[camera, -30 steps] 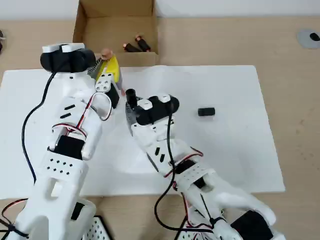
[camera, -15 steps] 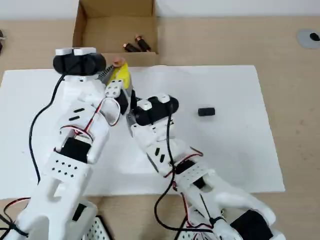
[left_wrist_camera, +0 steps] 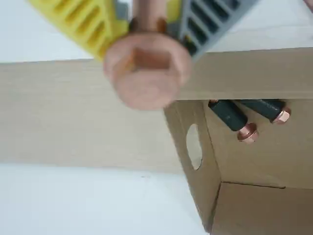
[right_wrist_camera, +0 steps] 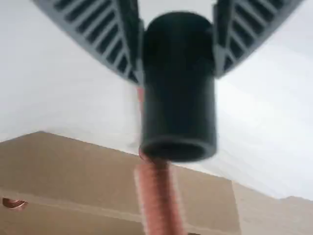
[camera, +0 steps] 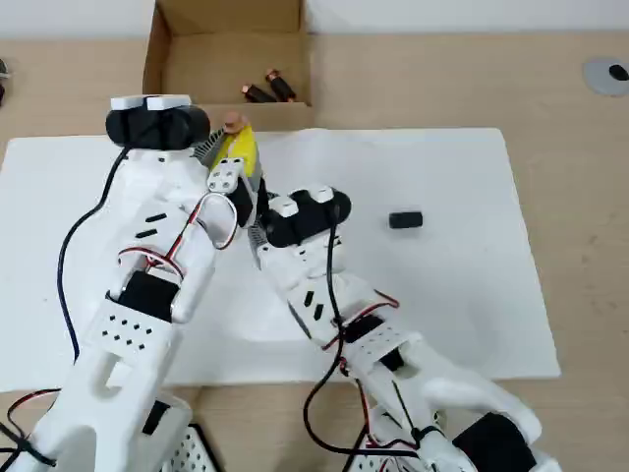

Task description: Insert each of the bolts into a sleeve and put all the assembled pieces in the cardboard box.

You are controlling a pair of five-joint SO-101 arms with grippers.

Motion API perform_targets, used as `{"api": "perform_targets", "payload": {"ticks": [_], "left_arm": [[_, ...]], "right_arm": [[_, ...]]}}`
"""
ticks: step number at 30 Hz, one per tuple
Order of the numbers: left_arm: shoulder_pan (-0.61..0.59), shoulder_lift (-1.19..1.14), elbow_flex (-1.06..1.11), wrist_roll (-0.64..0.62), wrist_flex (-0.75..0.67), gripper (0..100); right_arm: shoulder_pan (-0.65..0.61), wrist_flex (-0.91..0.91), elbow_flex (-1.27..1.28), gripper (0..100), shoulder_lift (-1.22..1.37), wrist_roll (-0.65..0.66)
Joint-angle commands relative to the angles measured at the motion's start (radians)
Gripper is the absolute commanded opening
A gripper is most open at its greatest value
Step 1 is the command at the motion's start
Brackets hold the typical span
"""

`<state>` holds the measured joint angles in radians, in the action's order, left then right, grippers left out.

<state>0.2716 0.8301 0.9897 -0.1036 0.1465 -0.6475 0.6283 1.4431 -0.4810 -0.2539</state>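
My left gripper (camera: 234, 147), with one yellow and one grey finger, is shut on a copper bolt (left_wrist_camera: 147, 66) whose hex head (camera: 233, 122) points toward the cardboard box (camera: 177, 69). My right gripper (right_wrist_camera: 177, 46) is shut on a black sleeve (right_wrist_camera: 179, 88) just beside it near the mat's far edge. The bolt's threaded shaft (right_wrist_camera: 157, 196) is not yet in the sleeve's open end. Two assembled pieces (camera: 267, 88) lie in the box, also seen as dark sleeves with copper heads (left_wrist_camera: 247, 117). Another black sleeve (camera: 405, 220) lies on the white mat (camera: 472, 285) to the right.
The box stands open at the table's far side, its near wall (left_wrist_camera: 88, 107) just beyond the grippers. Both white arms (camera: 324, 305) cross the mat's left and middle. A grey disc (camera: 607, 74) sits at the far right corner of the wooden table.
My left gripper carried the bolt rightward to the sleeve held by my right gripper; the two are now close together. The right arm stayed nearly still.
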Motion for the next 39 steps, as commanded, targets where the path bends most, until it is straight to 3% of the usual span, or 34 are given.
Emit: {"api": "perform_targets", "payload": {"ticks": [1, 8, 24, 31, 39], "left_arm": [[0.015, 0.024, -0.038, 0.025, 0.063, 1], [0.014, 0.024, -0.104, 0.025, 0.166, 1], [0.008, 0.025, -0.118, 0.054, 0.170, 1], [-0.008, 0.024, -0.195, 0.048, 0.275, 1], [-0.014, 0.024, -0.196, 0.020, 0.279, 1]], "right_arm": [[-0.015, 0.029, -0.064, 1.0, -0.004, 0.000], [-0.015, 0.029, -0.064, 1.0, -0.004, 0.031], [-0.015, 0.029, -0.064, 1.0, -0.004, 0.031], [-0.015, 0.029, -0.064, 1.0, -0.002, 0.031], [-0.025, 0.028, -0.064, 1.0, -0.001, 0.032]]}}
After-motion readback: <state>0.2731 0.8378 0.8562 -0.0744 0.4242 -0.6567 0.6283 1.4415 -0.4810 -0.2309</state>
